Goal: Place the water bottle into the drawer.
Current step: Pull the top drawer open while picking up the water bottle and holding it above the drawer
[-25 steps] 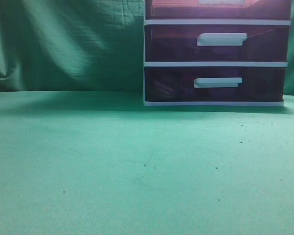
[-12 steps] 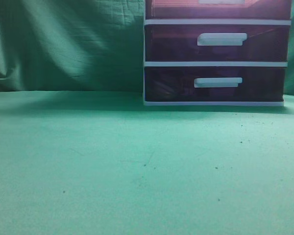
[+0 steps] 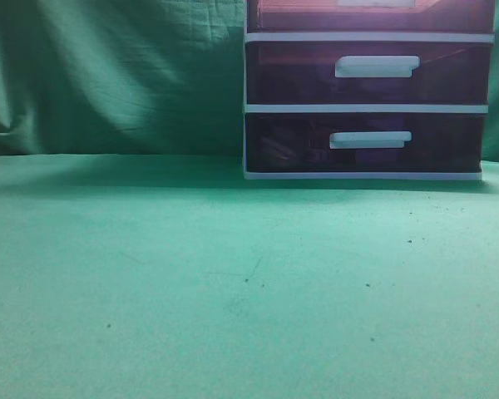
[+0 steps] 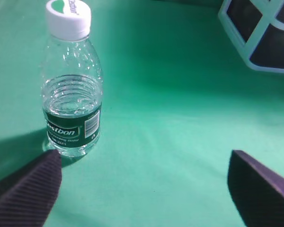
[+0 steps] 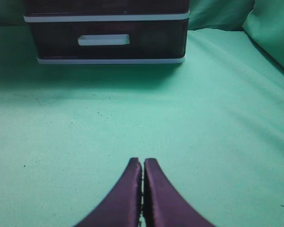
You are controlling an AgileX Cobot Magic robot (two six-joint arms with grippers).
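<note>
The water bottle (image 4: pixel 72 80) stands upright on the green bench (image 4: pixel 170 132), its white cap (image 4: pixel 67 18) on and a dark label around its lower part; it shows only in the left wrist view, just ahead of the left gripper (image 4: pixel 144 189). That gripper's fingers (image 4: pixel 31 189) are spread wide apart, the left one close beside the bottle's base, the other well off to the right; nothing lies between them. The right gripper (image 5: pixel 143 189) has its fingers pressed together, empty, low over the bare bench and facing the drawer unit (image 5: pixel 106 33) from some way off. In the exterior view the reddish-pink drawer (image 3: pixel 370 15) sits at the top of the white-framed unit, cut off by the picture's upper edge, above two darker purple drawers (image 3: pixel 366 108) with white handles. A green cloth backdrop (image 3: pixel 108 75) hangs behind
</note>
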